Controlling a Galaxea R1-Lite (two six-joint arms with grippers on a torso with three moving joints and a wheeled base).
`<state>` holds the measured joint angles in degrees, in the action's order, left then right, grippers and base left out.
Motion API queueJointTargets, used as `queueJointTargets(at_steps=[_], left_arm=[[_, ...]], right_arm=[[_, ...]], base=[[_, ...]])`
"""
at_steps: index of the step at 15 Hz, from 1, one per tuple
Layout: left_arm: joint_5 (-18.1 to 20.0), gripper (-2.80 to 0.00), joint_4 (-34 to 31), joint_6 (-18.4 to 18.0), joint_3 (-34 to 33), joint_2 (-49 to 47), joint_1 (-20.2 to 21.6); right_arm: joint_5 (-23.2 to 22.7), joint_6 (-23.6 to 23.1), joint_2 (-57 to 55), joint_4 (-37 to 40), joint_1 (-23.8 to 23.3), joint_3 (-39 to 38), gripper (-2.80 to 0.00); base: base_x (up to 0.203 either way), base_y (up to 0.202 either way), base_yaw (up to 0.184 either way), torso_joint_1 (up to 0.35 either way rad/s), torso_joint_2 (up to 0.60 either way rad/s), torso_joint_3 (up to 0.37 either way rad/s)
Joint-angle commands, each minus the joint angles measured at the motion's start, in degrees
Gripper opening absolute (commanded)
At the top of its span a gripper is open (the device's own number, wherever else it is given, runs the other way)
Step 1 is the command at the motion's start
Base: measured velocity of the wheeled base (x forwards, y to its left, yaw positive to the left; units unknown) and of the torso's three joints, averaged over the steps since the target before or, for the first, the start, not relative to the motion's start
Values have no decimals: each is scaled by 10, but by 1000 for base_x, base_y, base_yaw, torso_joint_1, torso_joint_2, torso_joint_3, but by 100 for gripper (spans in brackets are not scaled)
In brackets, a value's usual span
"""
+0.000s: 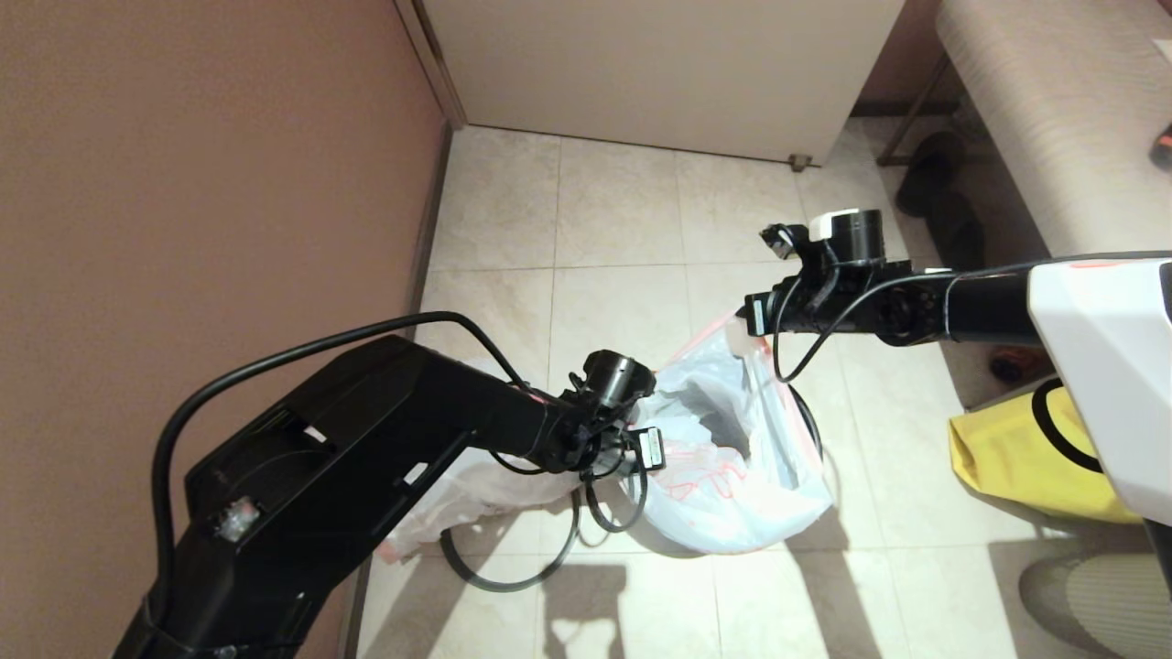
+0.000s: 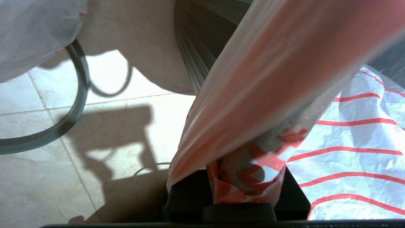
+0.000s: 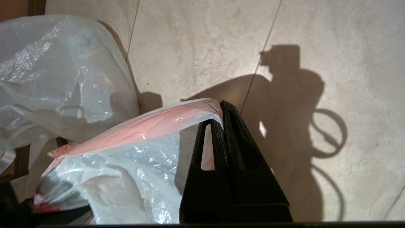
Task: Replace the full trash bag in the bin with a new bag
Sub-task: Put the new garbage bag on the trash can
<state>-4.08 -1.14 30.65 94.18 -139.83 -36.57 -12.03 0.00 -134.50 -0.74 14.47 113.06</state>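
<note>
The new bag [image 1: 732,458] drapes over the bin [image 2: 196,47], stretched between my left gripper [image 2: 246,186] and right gripper [image 3: 221,117], both clamped on its hem. The full trash bag [image 3: 47,72] lies out beside them; seating remains.

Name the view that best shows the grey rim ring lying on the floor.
The head view: the rim ring lies on the tiles beside the bin, most of its loop visible. The left wrist view catches one arc. The right wrist view shows none of it.
</note>
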Motion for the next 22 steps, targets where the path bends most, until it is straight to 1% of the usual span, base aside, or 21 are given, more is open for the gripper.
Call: queueJointTargets(at_steps=[1, 3, 4, 8, 10, 12, 14, 15, 17, 19, 20, 22], left_arm=[[-3, -280, 20, -1, -14, -2, -1], [-5, -280, 56, -15, -31, -1, 0], [-6, -280, 78, -18, -41, 0, 0], [-7, -280, 84, -18, -42, 0, 3], [-9, -280, 88, -17, -41, -1, 4], [-29, -280, 106, -13, -35, -5, 9], [-52, -280, 129, 0, -29, -9, 12], [-54, -280, 129, 11, -24, -9, 13], [-68, -280, 130, 18, -17, -11, 15], [-85, -280, 129, 23, -4, -10, 21], [-86, -280, 129, 28, -3, -9, 22], [-87, -280, 130, 30, -2, -5, 28]], right_arm=[[1, 0, -15, -17, -18, 3, -280], [5, 0, -23, -19, -29, 3, -280], [15, -3, -30, -23, -37, 3, -280], [19, -6, -42, -24, -61, 3, -280], [22, -6, -55, -18, -63, 3, -280], [40, -15, -72, -6, -62, 0, -280], [64, -48, -89, 6, -60, 0, -280], [78, -57, -95, 5, -57, 0, -280], [95, -70, -96, 5, -51, -1, -280], [122, -72, -82, 7, -43, -2, -280], [134, -70, -64, 9, -35, -11, -280], [139, -71, -25, 10, -18, -51, -280]], base=[[0, 0, 0, 0, 0, 0], [0, 0, 0, 0, 0, 0], [0, 0, 0, 0, 0, 0], [0, 0, 0, 0, 0, 0], [0, 0, 0, 0, 0, 0], [0, 0, 0, 0, 0, 0], [0, 0, 0, 0, 0, 0], [0, 0, 0, 0, 0, 0], [0, 0, 0, 0, 0, 0], [0, 0, 0, 0, 0, 0], [0, 0, 0, 0, 0, 0], [0, 0, 0, 0, 0, 0]])
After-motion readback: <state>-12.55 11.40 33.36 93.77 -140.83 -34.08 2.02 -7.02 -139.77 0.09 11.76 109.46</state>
